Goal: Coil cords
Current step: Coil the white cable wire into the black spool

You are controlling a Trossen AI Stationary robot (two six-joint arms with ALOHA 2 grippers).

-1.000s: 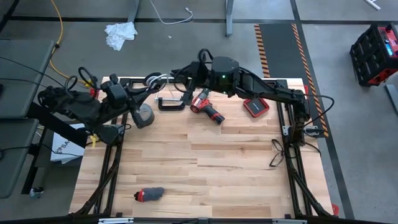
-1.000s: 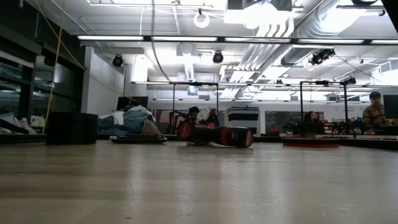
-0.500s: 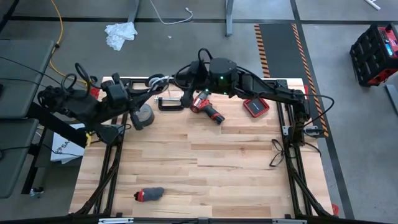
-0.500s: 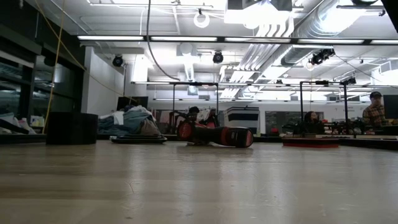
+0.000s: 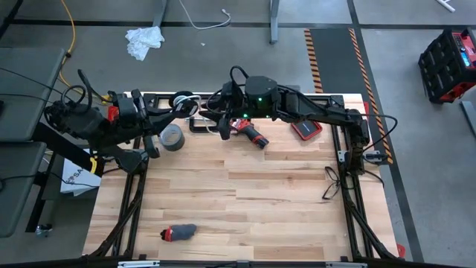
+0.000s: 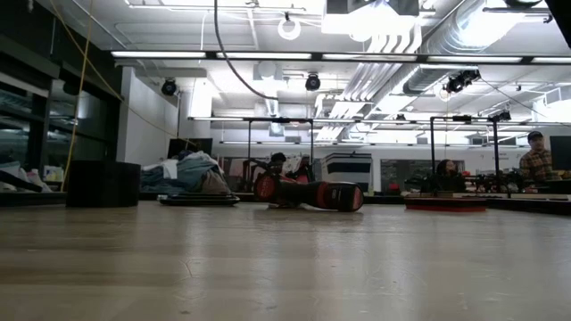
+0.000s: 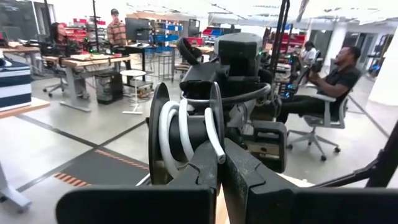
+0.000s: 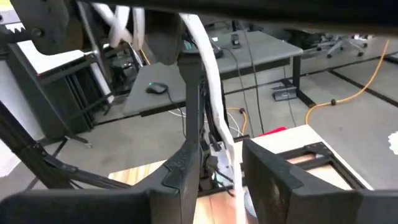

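The wooden table [image 5: 238, 201] is seen from above, with both dark arms gathered along its far edge, toward twelve o'clock. The right arm [image 5: 320, 112] is stretched from the table's two o'clock corner across to the middle of the far edge, where the right gripper [image 5: 221, 119] is held; in the right wrist view its fingers [image 8: 186, 162] are parted, with the white cable [image 8: 208, 81] running down through the gap between them, and whether it is pinched there cannot be told. The left arm [image 5: 89, 123] is folded at the table's ten o'clock corner, and the left gripper [image 5: 178, 110] is reached toward the right one, the two being just beside each other. In the left wrist view its fingers [image 7: 208, 168] are closed on a black spool-like disc [image 7: 180, 134], around which several turns of the white cable are wound. A grey tape roll [image 5: 172, 137] is laid on the wood just at six o'clock of the left gripper. A red and black power tool [image 5: 251, 133] is laid at four o'clock of the right gripper, and a flat red device [image 5: 306, 128] is set farther toward three o'clock. A small dark and red object [image 5: 178, 232] is placed well apart, near the table's seven o'clock corner. A yellow cord [image 5: 69, 33] is trailed over the floor beyond the table at eleven o'clock. Seated people [image 7: 329, 87] are shown in the room behind.
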